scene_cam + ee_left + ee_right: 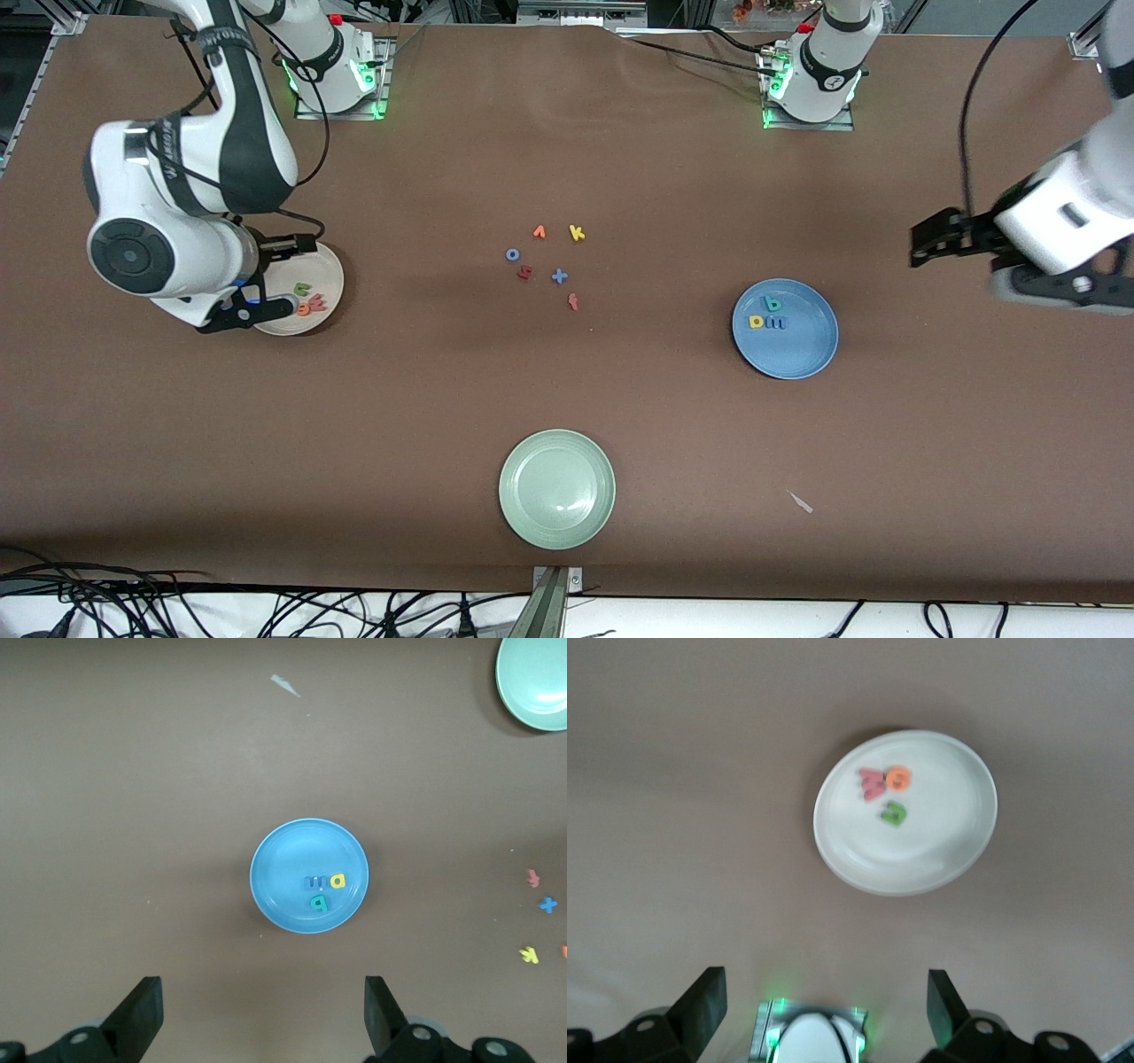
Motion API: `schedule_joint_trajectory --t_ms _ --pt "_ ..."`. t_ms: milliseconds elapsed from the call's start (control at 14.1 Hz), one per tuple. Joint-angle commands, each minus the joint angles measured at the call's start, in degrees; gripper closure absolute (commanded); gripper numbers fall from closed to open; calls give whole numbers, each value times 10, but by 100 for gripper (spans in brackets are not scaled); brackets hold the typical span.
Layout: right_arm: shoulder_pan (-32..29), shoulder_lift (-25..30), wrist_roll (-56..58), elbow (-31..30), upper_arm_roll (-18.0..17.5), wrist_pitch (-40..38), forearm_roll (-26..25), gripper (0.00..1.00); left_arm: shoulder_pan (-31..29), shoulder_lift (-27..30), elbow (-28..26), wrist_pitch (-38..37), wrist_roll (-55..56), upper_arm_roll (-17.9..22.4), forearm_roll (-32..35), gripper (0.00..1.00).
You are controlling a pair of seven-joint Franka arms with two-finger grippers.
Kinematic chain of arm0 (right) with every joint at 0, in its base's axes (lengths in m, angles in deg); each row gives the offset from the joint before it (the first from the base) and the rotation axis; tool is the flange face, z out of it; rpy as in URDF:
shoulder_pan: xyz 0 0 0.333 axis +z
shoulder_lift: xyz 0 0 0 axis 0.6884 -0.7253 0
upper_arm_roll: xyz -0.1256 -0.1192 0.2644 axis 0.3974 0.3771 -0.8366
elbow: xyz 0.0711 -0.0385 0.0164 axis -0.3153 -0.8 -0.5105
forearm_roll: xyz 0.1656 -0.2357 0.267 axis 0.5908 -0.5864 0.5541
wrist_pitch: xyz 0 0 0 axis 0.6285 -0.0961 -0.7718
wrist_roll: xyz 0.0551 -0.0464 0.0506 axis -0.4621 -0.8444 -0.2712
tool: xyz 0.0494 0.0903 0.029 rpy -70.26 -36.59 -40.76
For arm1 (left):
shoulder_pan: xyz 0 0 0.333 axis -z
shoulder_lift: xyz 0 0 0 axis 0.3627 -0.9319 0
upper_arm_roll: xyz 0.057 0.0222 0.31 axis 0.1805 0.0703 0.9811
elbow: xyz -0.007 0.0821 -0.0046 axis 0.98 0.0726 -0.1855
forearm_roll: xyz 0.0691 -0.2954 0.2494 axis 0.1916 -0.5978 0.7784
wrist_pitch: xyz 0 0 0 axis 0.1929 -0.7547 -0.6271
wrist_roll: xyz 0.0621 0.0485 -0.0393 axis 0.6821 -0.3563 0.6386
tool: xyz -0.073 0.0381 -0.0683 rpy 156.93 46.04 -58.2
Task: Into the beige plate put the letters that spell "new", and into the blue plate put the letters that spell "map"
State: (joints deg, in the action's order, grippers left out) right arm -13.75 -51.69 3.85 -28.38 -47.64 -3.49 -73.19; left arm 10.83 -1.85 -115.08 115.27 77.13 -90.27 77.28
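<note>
green n (894, 813) in beige plate (957, 850), both claws open

Front view: looking down across the table (567, 159), facing both bases.
Left wrist view: looking straight down, sharing the blue plate (309, 875).
Right wrist view: looking down, sharing the beige plate (939, 855).

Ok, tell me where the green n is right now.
The green n lies in the beige plate at the right arm's end of the table, beside the orange e and the pinkish-red w.
</note>
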Motion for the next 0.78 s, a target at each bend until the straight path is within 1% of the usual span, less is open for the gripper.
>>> schedule_joint_trajectory --t_ms 0,71,142,213,284,355,426,497,568,710 --pt "-1 -3 -2 62 0 -69 -1 0 59 74 -108 50 -10 84 -18 0" --pt "-4 3 2 63 -1 -73 1 0 75 103 -156 91 -13 105 -13 0" --pt "-6 8 -4 62 -1 -59 1 0 87 128 -198 129 -12 116 -13 0" --pt "-14 17 -5 61 -9 -51 2 0 95 143 -218 152 -10 121 -13 0" --pt "-41 27 -11 58 -42 -43 -1 0 96 147 -224 153 -9 122 -13 0" --pt "-84 41 -18 54 -91 -22 -12 0 96 153 -229 152 -5 122 -13 0" --pt "-117 56 -22 45 -134 -3 -31 0 101 162 -242 152 -2 125 -13 0" --pt "-146 70 -23 30 -164 12 -43 0 107 173 -257 153 11 133 -13 0" --pt "-173 88 -20 14 -185 33 -42 0 107 177 -261 152 30 134 -15 0" --pt "-199 128 -25 -21 -198 96 -42 0 117 175 -254 145 45 135 -13 0"
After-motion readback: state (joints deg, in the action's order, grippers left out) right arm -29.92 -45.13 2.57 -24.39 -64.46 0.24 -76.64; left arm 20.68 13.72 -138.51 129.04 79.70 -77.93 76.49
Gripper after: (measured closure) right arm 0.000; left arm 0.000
